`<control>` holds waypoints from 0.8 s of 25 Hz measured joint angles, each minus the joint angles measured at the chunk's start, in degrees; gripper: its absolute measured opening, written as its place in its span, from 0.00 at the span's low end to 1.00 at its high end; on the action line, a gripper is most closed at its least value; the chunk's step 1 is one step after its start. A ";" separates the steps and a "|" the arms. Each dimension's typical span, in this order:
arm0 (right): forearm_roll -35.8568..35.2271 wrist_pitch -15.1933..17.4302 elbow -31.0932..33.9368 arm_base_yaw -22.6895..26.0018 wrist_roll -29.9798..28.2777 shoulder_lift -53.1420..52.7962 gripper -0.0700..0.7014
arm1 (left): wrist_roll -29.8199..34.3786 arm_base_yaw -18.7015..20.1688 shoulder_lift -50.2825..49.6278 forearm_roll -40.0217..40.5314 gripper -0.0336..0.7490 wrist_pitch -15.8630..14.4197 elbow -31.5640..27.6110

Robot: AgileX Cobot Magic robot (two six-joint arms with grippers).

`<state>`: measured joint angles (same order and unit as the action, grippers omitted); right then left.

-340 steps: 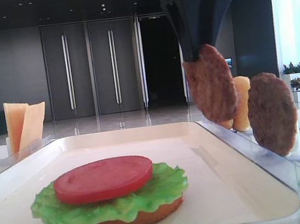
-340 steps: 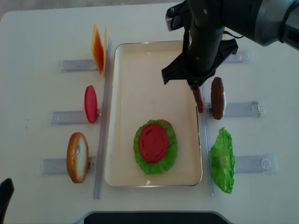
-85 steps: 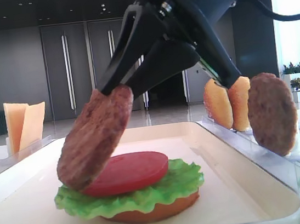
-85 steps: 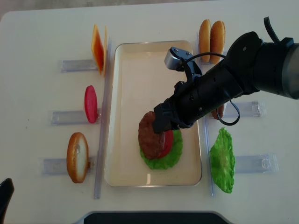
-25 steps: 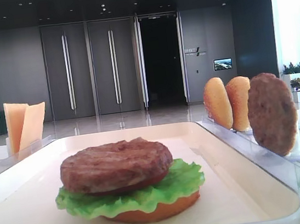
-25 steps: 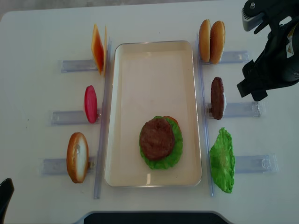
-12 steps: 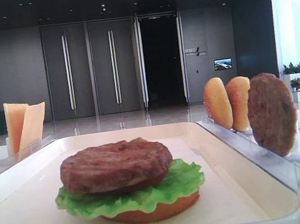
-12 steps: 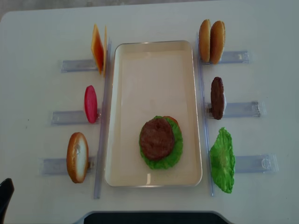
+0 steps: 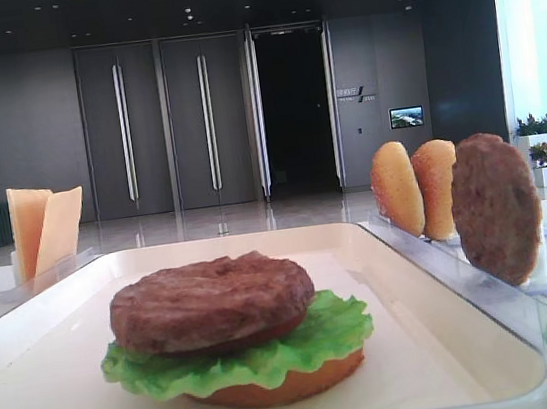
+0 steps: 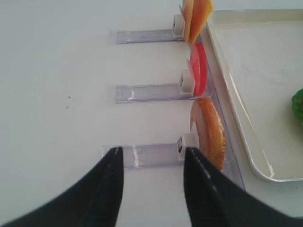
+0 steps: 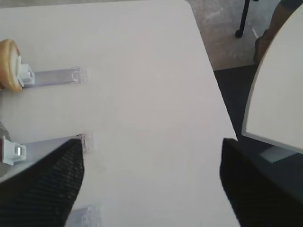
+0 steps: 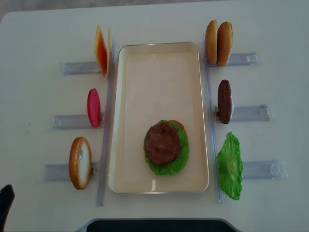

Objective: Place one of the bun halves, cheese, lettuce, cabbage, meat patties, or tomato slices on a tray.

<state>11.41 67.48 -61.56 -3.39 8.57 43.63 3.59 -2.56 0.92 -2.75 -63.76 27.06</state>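
Currently both grippers stand spread and empty. Right gripper [image 11: 149, 184] hovers over bare table [image 11: 142, 94]; left gripper [image 10: 151, 189] (fingers [image 10: 106, 189] parted) hangs above a clear rack [image 10: 142, 155].

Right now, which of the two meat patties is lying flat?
The meat patty on the tray, lying atop the lettuce stack. The other patty stands on edge in its clear rack right of the tray.

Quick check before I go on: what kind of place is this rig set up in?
Probably a demo table in a lobby or large hall: a white table with toy burger parts around a tray, tall dark double doors and a polished floor behind.
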 joint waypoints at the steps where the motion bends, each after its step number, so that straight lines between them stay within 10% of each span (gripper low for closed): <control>1: -0.57 0.79 0.02 0.00 -0.05 -0.88 0.85 | 0.00 0.00 0.00 0.00 0.46 0.00 0.00; 20: -2.90 2.10 23.30 0.00 -0.55 -36.00 0.85 | 0.00 0.00 0.00 0.00 0.46 0.00 0.00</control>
<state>8.51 69.58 -38.26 -3.39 8.02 7.64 3.59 -2.56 0.92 -2.75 -63.76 27.06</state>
